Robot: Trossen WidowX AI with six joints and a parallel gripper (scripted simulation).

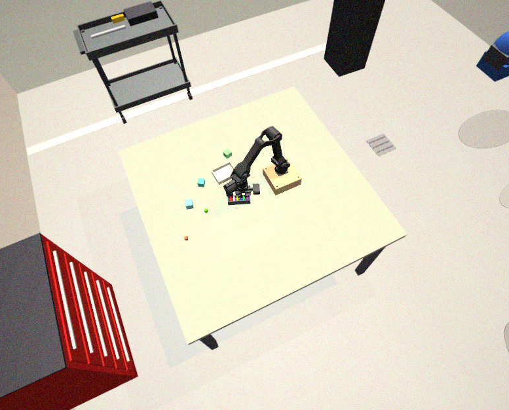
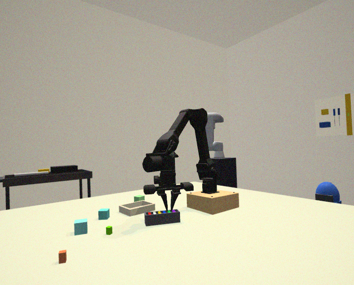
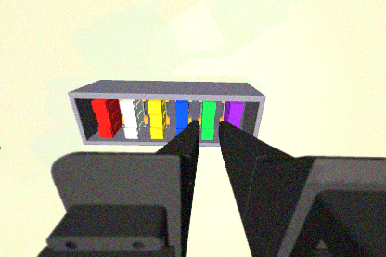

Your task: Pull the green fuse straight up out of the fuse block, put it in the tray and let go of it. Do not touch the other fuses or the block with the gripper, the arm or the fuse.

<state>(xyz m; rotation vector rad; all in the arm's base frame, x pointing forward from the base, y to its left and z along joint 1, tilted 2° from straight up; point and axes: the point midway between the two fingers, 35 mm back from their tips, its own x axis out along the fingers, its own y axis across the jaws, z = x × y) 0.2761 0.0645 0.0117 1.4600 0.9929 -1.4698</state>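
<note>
The grey fuse block (image 3: 167,87) (image 2: 161,218) (image 1: 239,202) stands on the table and holds a row of fuses: red (image 3: 104,118), white (image 3: 130,118), yellow (image 3: 157,118), blue (image 3: 182,115), green and purple (image 3: 233,113). The green fuse (image 3: 209,115) (image 2: 169,211) sits in its slot, second from the right. My gripper (image 3: 208,126) (image 2: 168,208) points straight down over it. Its fingertips stand a narrow gap apart on either side of the green fuse's top, at the level of the block's top. The tray (image 1: 223,166) (image 2: 134,210) lies just behind the block, empty.
The arm's wooden base (image 1: 283,178) (image 2: 212,201) stands to the right of the block. Two cyan cubes (image 1: 201,182) (image 1: 188,204), a pale green cube (image 1: 227,153), a small green cube (image 1: 206,211) and a small orange cube (image 1: 186,238) lie to the left.
</note>
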